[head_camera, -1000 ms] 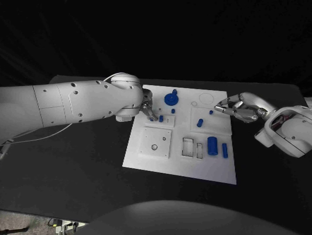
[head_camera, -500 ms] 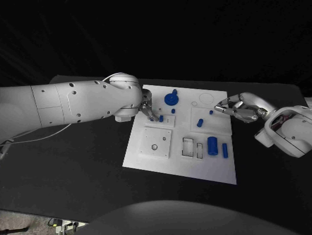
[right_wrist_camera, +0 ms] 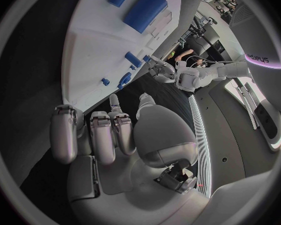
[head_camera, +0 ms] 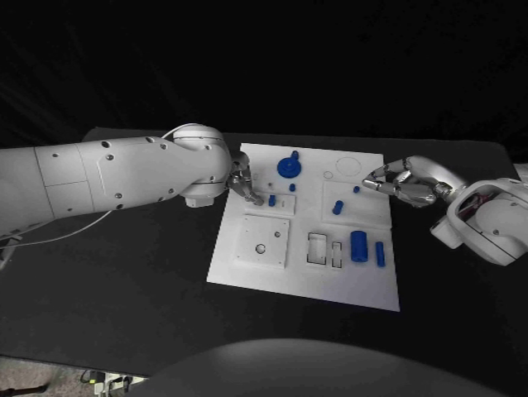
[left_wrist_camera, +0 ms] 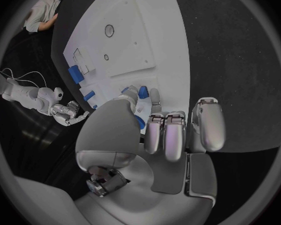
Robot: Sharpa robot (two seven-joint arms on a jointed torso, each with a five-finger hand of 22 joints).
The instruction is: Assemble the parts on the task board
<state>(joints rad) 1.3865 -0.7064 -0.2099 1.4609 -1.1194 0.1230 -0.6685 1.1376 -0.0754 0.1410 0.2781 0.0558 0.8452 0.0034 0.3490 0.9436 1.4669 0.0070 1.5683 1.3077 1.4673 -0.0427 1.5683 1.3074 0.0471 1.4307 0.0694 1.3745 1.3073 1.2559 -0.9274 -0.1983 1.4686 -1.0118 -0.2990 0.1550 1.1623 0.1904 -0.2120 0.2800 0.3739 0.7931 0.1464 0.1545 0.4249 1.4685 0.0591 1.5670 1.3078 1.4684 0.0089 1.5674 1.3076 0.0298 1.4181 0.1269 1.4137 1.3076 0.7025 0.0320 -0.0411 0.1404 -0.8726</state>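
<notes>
The left arm (head_camera: pixel 109 178) has swung slightly toward 9 o'clock; its hand (head_camera: pixel 247 188) seems to pinch a blue peg (head_camera: pixel 272 199) at the board's (head_camera: pixel 288 277) 10 o'clock, fingertips partly hidden. The right hand (head_camera: pixel 405 186) hovers at 2 o'clock, fingers curled, empty.

Left hand (head_camera: pixel 247 187) fingers curled down, tips slightly apart; right hand (head_camera: pixel 404 184) fingers curled inward, nothing in it.

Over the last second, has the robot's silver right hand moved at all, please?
No. The silver right hand stays at the white task board's far right edge, just beside the small blue peg, as before.
</notes>
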